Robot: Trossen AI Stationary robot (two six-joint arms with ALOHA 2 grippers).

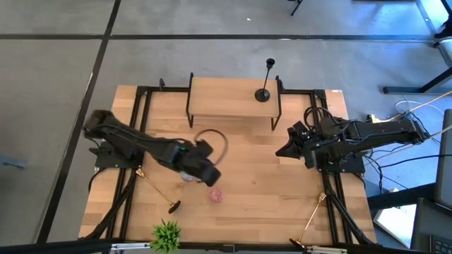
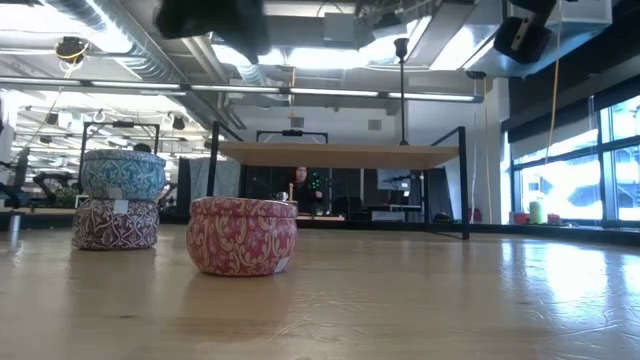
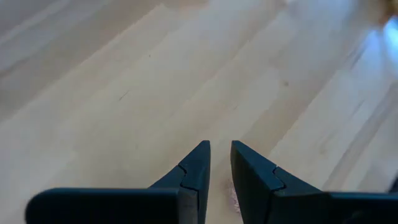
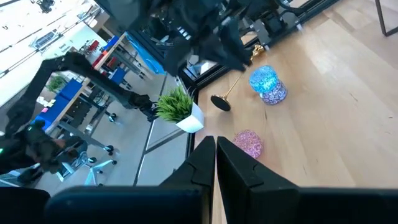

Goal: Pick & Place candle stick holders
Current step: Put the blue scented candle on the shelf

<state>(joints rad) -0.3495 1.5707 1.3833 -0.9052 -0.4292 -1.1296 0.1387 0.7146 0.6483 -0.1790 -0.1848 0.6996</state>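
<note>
A black candle stick holder [image 1: 265,92] stands upright on its round base on the raised wooden shelf [image 1: 226,99] at the far side; the low view shows it too [image 2: 401,90]. One gold holder [image 1: 155,189] lies on its side at the near left, also seen from the right wrist [image 4: 231,92]. Another gold holder [image 1: 311,220] lies at the near right. My left gripper [image 1: 212,173] hovers above the table's middle, its fingers [image 3: 219,146] narrowly apart with nothing between them. My right gripper [image 1: 286,149] waits shut [image 4: 216,140] at the right, holding nothing.
A pink tin [image 1: 216,195] sits near the middle front. A blue tin stacked on a purple one [image 4: 266,84] stands beside my left gripper. A small potted plant [image 1: 167,236] is at the near edge, and a dark cable loop [image 1: 215,137] sticks out from my left arm's wrist.
</note>
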